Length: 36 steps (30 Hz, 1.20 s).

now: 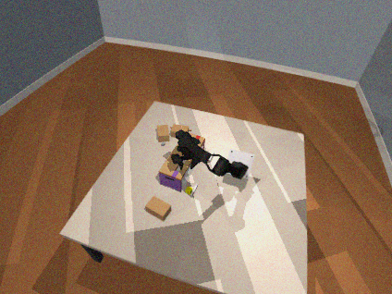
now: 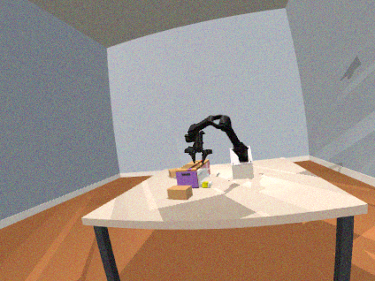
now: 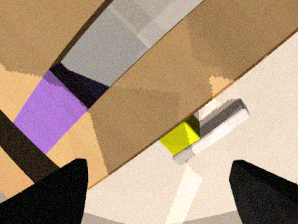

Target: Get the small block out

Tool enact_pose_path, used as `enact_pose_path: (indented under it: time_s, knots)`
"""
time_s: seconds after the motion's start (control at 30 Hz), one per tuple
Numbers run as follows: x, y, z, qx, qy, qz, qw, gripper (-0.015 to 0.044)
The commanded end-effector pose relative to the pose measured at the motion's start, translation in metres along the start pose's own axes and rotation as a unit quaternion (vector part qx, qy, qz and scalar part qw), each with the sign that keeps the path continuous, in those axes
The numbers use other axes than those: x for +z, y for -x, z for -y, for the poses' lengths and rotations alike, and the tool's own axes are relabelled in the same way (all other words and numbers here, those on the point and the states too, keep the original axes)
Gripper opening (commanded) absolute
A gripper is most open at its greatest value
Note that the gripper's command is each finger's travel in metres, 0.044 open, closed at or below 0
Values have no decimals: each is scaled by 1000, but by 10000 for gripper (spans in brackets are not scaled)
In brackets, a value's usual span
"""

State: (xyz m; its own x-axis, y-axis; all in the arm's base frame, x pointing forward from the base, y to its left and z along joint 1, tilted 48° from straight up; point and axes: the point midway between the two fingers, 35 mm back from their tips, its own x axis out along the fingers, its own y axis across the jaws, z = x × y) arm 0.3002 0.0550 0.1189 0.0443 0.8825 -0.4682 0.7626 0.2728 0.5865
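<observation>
The small yellow block (image 1: 189, 189) (image 2: 205, 185) (image 3: 180, 139) lies on the table outside the box, close beside its long side near the purple end. The box (image 1: 170, 180) (image 2: 187, 178) (image 3: 145, 115) stands upright, with a tan top and a purple end. A low white-and-grey bar (image 3: 220, 132) lies on the table right against or very near the block. My gripper (image 1: 184, 164) (image 2: 199, 162) (image 3: 161, 171) is open and empty, pointing down above the box. The block shows ahead of the space between the fingers in the wrist view.
A loose tan block (image 1: 158, 208) (image 2: 179, 193) lies off the purple end of the box. Two more tan blocks (image 1: 163, 133) (image 1: 179, 129) lie by its far end. A white bin-like object (image 1: 243, 158) (image 2: 242, 171) stands at the arm's base.
</observation>
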Motion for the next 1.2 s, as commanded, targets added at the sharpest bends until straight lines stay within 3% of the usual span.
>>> enact_pose_path:
  time_s: [0.0, 0.13, 0.53, 0.87, 1.17]
  knots:
    - [-17, -4, 4, -40, 435, 35, 899, 285]
    - [-24, -4, 4, -64, 612, 48, 787, 285]
    - [-37, -4, 2, -114, 864, 52, 487, 285]
    - [-46, -3, -1, -155, 969, 36, 187, 285]
    - [-54, -2, -4, -186, 978, 8, -90, 285]
